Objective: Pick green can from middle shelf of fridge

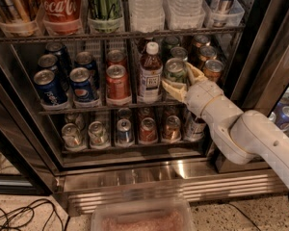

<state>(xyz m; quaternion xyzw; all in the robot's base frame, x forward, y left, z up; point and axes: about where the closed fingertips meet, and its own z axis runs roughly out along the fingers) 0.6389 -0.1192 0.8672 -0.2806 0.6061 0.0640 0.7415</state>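
Note:
The green can (174, 69) stands upright on the middle shelf (101, 108) of the fridge (135, 172), right of a white-capped bottle (150, 73). My gripper (183, 81) reaches in from the right at the can's height. It is closed, with one finger (172, 89) across the can's lower front left and the other finger (194, 71) at its right side. The can sits between them, and I cannot tell if they touch it. The can's lower part is hidden behind the gripper.
On the same shelf are blue Pepsi cans (84, 84) and a red can (116, 83) to the left, and copper-brown cans (213, 69) to the right. The black door frame (260, 57) stands right of my arm. A pinkish plastic bin (143, 219) sits on the floor in front.

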